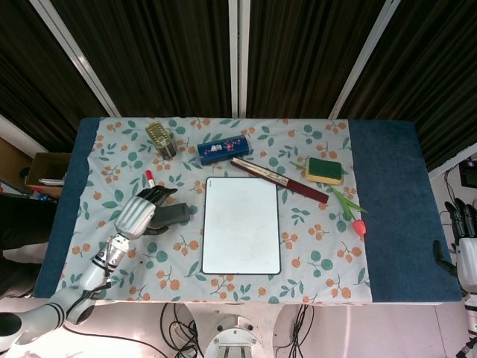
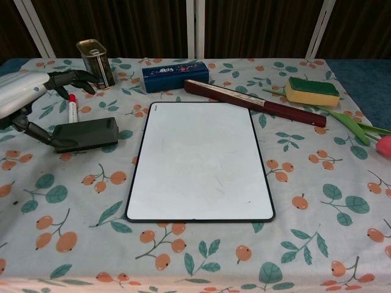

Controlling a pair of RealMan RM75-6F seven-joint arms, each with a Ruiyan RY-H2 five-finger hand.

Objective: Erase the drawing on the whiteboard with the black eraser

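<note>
The black eraser (image 2: 85,134) (image 1: 173,215) lies flat on the flowered cloth, left of the whiteboard (image 2: 201,160) (image 1: 241,225). Only faint smudges show on the board's white surface. My left hand (image 2: 27,91) (image 1: 138,214) hovers at the eraser's left end with its fingers spread and raised off it. The thumb reaches down beside that end, and nothing is held. My right hand (image 1: 466,246) hangs off the table's far right edge, fingers extended and empty; the chest view does not show it.
A red marker (image 2: 72,108) lies under the left fingers, with a tin can (image 2: 96,63) behind it. Along the back are a blue case (image 2: 175,75), a dark red folded fan (image 2: 253,102), a green-yellow sponge (image 2: 312,90) and a toy tulip (image 2: 360,131).
</note>
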